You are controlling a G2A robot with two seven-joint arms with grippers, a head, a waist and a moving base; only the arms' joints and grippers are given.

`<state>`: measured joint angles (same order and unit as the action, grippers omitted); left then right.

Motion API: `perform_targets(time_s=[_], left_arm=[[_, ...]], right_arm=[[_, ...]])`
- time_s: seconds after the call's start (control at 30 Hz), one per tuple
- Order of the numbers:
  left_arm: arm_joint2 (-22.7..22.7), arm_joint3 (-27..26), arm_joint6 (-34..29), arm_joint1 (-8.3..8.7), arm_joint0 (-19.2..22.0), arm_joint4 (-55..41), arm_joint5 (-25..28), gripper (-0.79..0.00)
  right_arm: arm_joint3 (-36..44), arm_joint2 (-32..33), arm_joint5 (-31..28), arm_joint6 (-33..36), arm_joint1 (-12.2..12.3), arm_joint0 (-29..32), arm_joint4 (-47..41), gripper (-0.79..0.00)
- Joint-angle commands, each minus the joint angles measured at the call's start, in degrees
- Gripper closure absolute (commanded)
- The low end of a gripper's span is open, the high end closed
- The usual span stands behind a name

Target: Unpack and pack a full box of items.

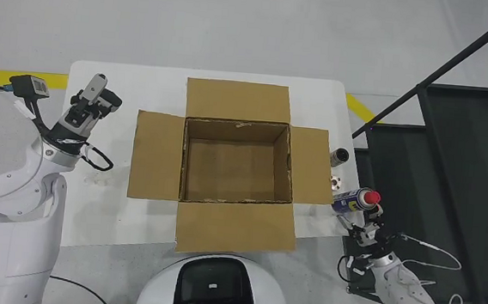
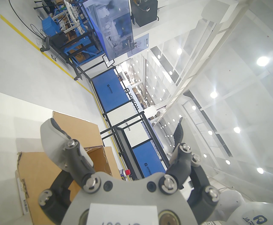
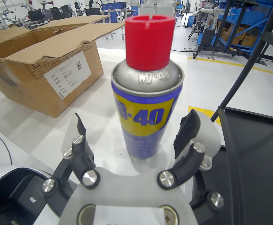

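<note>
An open cardboard box (image 1: 237,164) sits mid-table with all flaps folded out, and its inside looks bare. A blue and yellow spray can (image 3: 147,102) with a red cap stands upright near the table's right edge (image 1: 356,200), beside the box's right flap. My right gripper (image 3: 134,121) is open, one finger on each side of the can's lower body with a gap on both sides. My left gripper (image 1: 101,89) hangs over the table's left end, tilted upward and open (image 2: 115,127), holding nothing. The box (image 2: 74,132) and the can (image 2: 123,173) lie beyond it.
A small cylinder with a dark top (image 1: 338,156) and greyer side stands on the white table (image 1: 129,83) just right of the box flap. A black metal stair frame (image 1: 432,167) rises close to the table's right side. Bare tabletop lies left of the box.
</note>
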<state>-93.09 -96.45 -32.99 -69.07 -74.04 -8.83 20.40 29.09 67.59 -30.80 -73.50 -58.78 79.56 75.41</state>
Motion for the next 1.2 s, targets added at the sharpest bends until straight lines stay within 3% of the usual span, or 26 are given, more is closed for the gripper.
perform_targets(time_s=[0.0, 0.47, 0.8, 0.83, 0.9, 0.93, 1.17], left_arm=[[0.0, 0.0, 0.0, 0.0, 0.0, 0.0, 0.0, -0.785], [0.0, 0.0, 0.0, 0.0, 0.0, 0.0, 0.0, -0.785], [0.0, 0.0, 0.0, 0.0, 0.0, 0.0, 0.0, -0.785], [0.0, 0.0, 0.0, 0.0, 0.0, 0.0, 0.0, -0.785], [0.0, 0.0, 0.0, 0.0, 0.0, 0.0, 0.0, -0.785], [0.0, 0.0, 0.0, 0.0, 0.0, 0.0, 0.0, -0.785], [0.0, 0.0, 0.0, 0.0, 0.0, 0.0, 0.0, -0.785]], right_arm=[[0.2, 0.4, -0.8, 0.8, 0.3, 0.7, -1.3, -0.785], [-3.7, 1.1, -8.8, 10.1, 0.1, -3.9, -6.3, -0.785], [-6.2, 0.7, -11.4, 12.5, -0.6, -7.1, -6.8, -0.785], [-6.4, 0.6, -11.5, 12.6, -0.6, -7.3, -6.6, -0.674], [-6.6, 0.5, -11.4, 12.3, -0.6, -7.7, -6.1, -0.206], [-6.6, 0.4, -11.5, 12.0, -0.6, -7.8, -5.7, -0.015], [-5.7, -0.6, -11.0, 11.0, -0.8, -8.0, -3.7, 0.0]])
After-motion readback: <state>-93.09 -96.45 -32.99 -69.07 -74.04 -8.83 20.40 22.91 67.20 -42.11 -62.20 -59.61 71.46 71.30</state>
